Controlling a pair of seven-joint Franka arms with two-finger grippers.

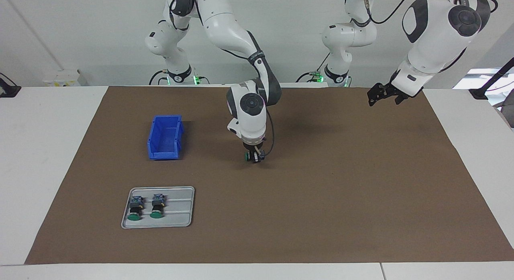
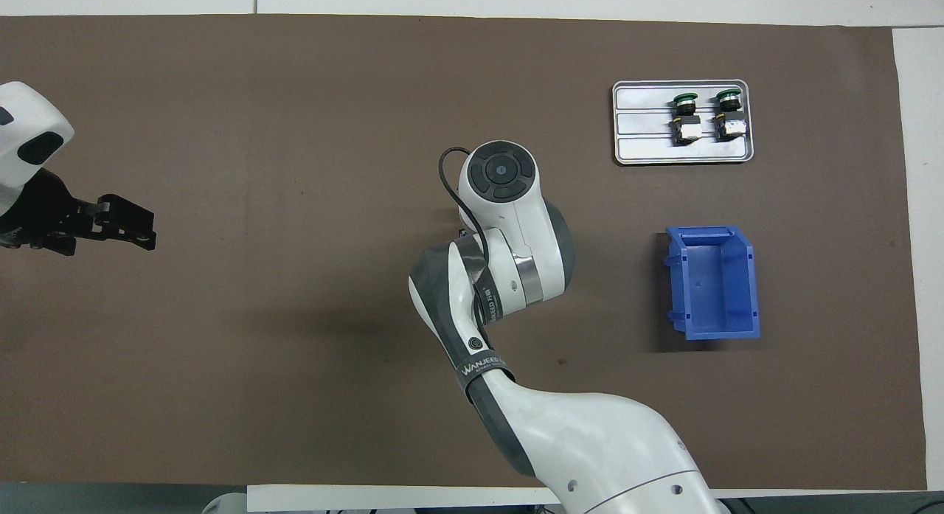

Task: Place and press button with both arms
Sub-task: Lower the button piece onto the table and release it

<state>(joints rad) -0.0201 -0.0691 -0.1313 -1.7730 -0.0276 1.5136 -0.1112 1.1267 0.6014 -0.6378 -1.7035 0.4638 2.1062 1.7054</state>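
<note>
Low in the facing view, toward the right arm's end of the table, a grey metal tray [image 1: 189, 191] holds two spare push-buttons [image 1: 134, 207] side by side, their green caps pointing away from the robots. Higher in the frame, nearer the robots, stands an empty blue bin [image 1: 154, 151].

At the middle of the frame the right gripper [image 1: 253, 156] points straight down, low over the brown mat [image 1: 321, 199]. Its jaws are about half open and opening, letting go of the button [image 1: 248, 154]. The button lies flat and crosswise. Its green cap sticks out toward the right arm's end of the table, and its blue-grey block toward the left arm's end. It looks to be at or just above the mat, though I cannot be sure that it touches. In the overhead view the right arm's wrist hides both button and gripper.

Near the top of the frame, at the left arm's end, the left gripper [image 1: 379, 96] waits in the air over the mat's edge, jaws wide and empty, well apart from the button.

The cap faces away from the free left arm, so a press would likely need a reach round. Bare mat surrounds the button on all sides, with the tray the nearest obstacle.
</note>
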